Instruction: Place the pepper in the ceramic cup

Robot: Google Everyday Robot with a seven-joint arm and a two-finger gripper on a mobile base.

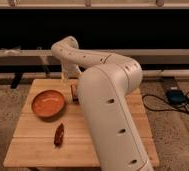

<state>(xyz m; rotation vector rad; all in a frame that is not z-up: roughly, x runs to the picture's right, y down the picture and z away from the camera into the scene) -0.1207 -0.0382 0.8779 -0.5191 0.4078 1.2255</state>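
The pepper (59,135) is a small dark red-brown chili lying on the wooden table (33,150), near its front left. My white arm reaches from the right foreground over the table's back. My gripper (68,75) hangs at the end of it above the table's back edge, behind the orange bowl and far from the pepper. The ceramic cup does not show; my arm may cover it.
A wide orange bowl (48,103) sits on the left half of the table, just behind the pepper. A small dark object (74,93) stands beside the bowl against my arm. Cables and a box (174,95) lie on the floor at right.
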